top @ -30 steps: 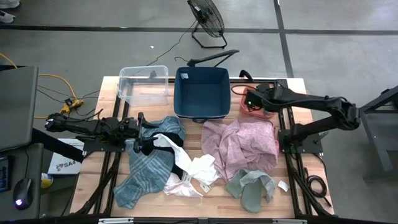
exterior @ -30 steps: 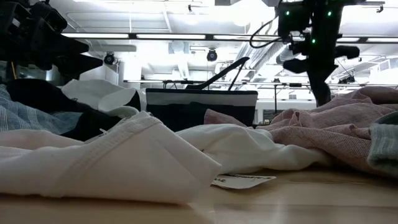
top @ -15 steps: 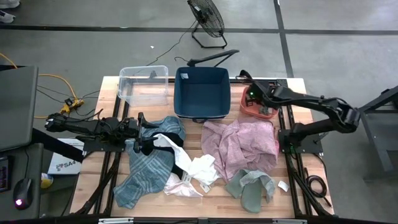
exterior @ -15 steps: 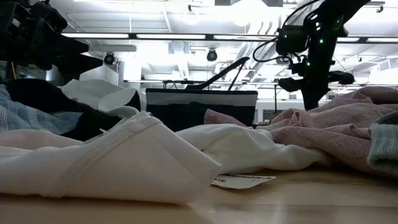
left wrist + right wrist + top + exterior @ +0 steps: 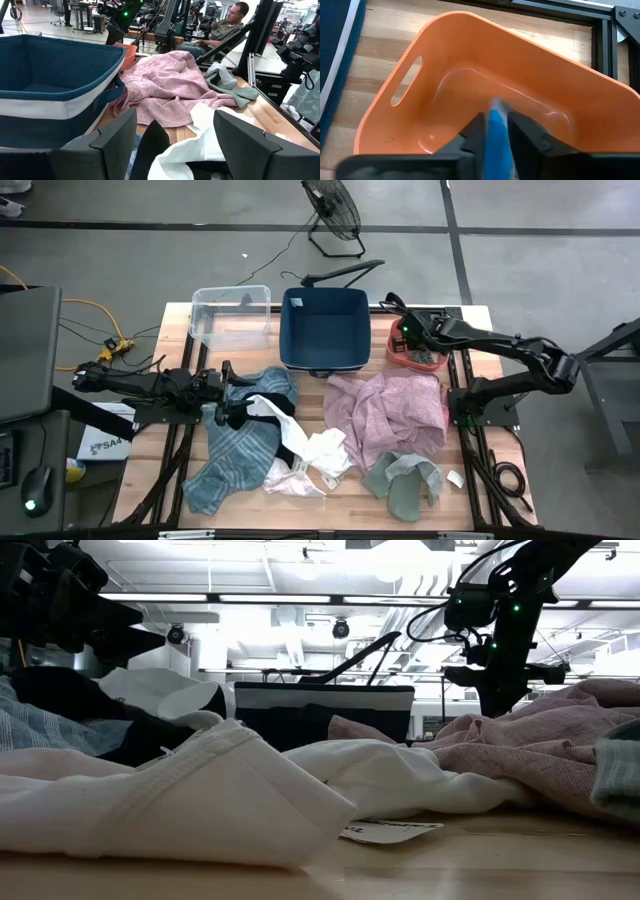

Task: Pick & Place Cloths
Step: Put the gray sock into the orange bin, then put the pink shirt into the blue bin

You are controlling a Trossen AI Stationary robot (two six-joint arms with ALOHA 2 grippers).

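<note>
We see a blue cloth (image 5: 499,135) pinched between the right hand's (image 5: 495,131) fingers, over the orange bin (image 5: 530,80) at the counter's (image 5: 180,325) far right. The mauve-pink cloth (image 5: 385,408) lies near of it. The left hand (image 5: 228,393) hangs open over the plaid cloth (image 5: 232,452) and white cloths (image 5: 310,455).

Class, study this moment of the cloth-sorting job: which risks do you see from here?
1. The right gripper hangs over the orange bin with a blue scrap between its narrowly parted fingers; the scrap might cling rather than drop.
2. The left gripper sits open amid the overlapping plaid cloth and white cloth; a grasp there could lift both.
</note>
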